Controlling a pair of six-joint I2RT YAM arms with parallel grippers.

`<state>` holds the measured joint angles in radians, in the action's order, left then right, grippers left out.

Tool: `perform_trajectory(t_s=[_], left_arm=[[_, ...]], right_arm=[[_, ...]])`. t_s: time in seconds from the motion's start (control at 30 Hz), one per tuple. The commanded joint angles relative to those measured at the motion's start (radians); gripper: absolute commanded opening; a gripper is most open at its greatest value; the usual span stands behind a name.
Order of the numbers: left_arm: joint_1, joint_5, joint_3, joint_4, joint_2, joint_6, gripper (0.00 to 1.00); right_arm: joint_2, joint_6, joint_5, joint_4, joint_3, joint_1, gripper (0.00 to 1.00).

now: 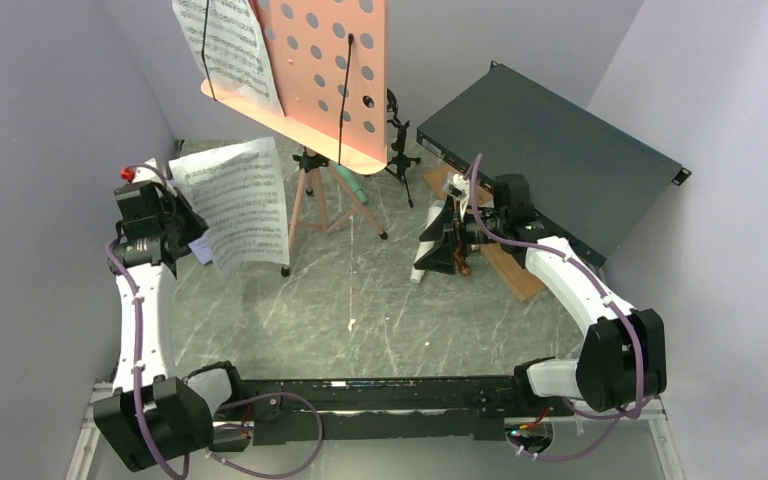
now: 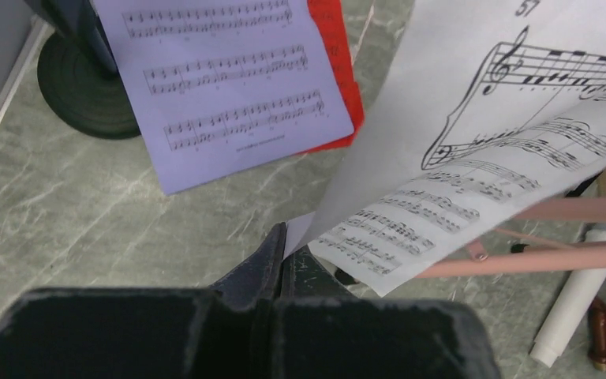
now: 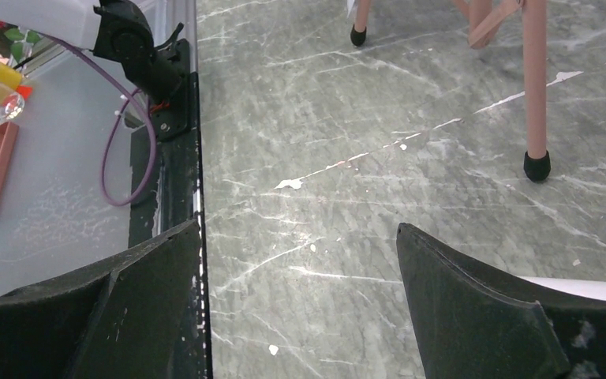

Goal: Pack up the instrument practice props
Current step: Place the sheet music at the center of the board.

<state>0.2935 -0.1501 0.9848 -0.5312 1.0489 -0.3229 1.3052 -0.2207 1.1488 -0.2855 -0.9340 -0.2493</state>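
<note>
We see the left gripper [image 2: 281, 251] pinched tight on a corner of a white sheet-music page [image 2: 481, 150], held up off the table [image 1: 380, 300] near its left edge. Beneath it, the lavender page [image 2: 229, 87] lies over the red page [image 2: 335, 63]. The pink tripod [image 1: 332, 75] stands mid-table toward the far edge. The right gripper [image 3: 298, 233] gapes wide, holding nothing, between tripod and right edge.
</note>
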Motion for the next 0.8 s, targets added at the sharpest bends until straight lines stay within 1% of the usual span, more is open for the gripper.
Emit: perform_trajectory(t_s=[0.0, 0.13, 0.33, 0.5, 0.77], left_arm=[[0.049, -0.137, 0.078, 0.084, 0.058, 0.008, 0.0], [0.083, -0.173, 0.119, 0.128, 0.146, -0.026, 0.0], [0.104, -0.123, 0.211, 0.13, 0.271, -0.057, 0.0], [0.104, -0.081, 0.34, 0.028, 0.406, -0.042, 0.0], [0.101, -0.041, 0.466, -0.136, 0.628, -0.036, 0.0]], right_arm=[[-0.013, -0.031, 0.002, -0.003, -0.04, 0.008, 0.97], [-0.015, -0.031, 0.0, -0.001, -0.039, 0.008, 0.97], [-0.019, -0.037, -0.002, -0.003, -0.038, 0.008, 0.97], [-0.015, -0.036, 0.0, -0.004, -0.039, 0.008, 0.97], [-0.018, -0.031, 0.003, 0.002, -0.035, 0.008, 0.97]])
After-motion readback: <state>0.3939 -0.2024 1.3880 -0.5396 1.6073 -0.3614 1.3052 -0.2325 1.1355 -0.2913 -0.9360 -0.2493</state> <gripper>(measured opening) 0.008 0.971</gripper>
